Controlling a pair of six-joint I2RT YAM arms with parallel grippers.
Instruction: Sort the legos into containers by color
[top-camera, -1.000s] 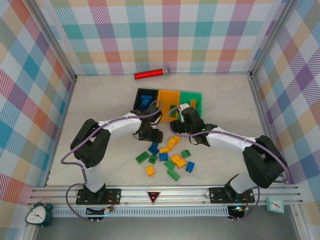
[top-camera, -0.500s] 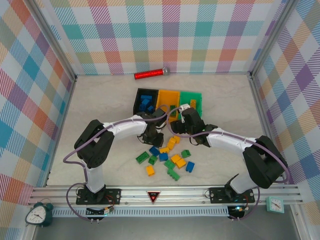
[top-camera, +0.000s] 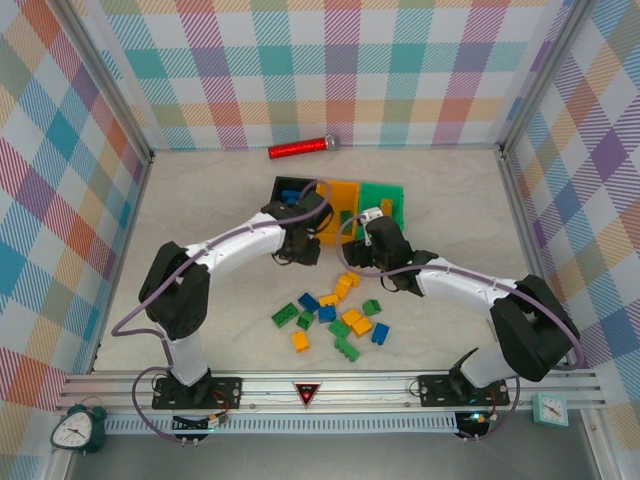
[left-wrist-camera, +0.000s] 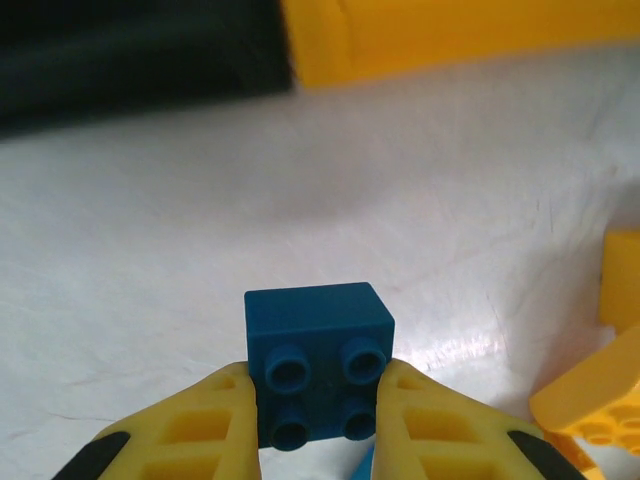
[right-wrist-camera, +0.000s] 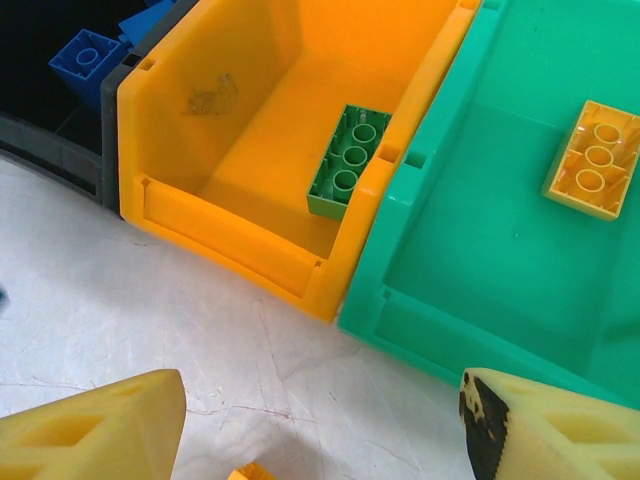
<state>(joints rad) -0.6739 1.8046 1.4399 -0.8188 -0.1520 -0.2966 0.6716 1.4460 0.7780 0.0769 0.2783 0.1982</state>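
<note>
Left pincer (left-wrist-camera: 318, 400): closed on a blue brick (left-wrist-camera: 318, 350), one yellow finger against each side, studs facing the wrist camera. The brick hangs clear of the table (left-wrist-camera: 150, 250). A dark blur and a yellow wall run along the top edge of the left wrist view, too soft to read in detail. Two yellow-orange pieces are cut off at its right edge. In the top view this pincer sits at the near side of the black bin (top-camera: 283, 185), but the wrist body covers both fingers and brick.

Right pincer (right-wrist-camera: 320, 425): open, fingers wide apart with nothing between them, over bare table just in front of the orange-yellow bin (right-wrist-camera: 230, 235) and the green bin (right-wrist-camera: 440, 330). Only the finger ends show, and both are cropped by the bottom edge.

Bins stand touching in a row. A green brick (right-wrist-camera: 348, 160) lies inside the orange-yellow bin against its right wall. A yellow brick (right-wrist-camera: 592, 160) lies in the green bin. At least one blue piece (right-wrist-camera: 85, 60) sits in the black bin, most of whose interior falls outside the frame.

The loose legos (top-camera: 335, 315), in blue, green and yellow-orange, lie clustered on the table nearer the arm bases. Their exact count is unclear, since several overlap. A red cylinder (top-camera: 300, 149) lies by the back wall, well apart from the bins.
</note>
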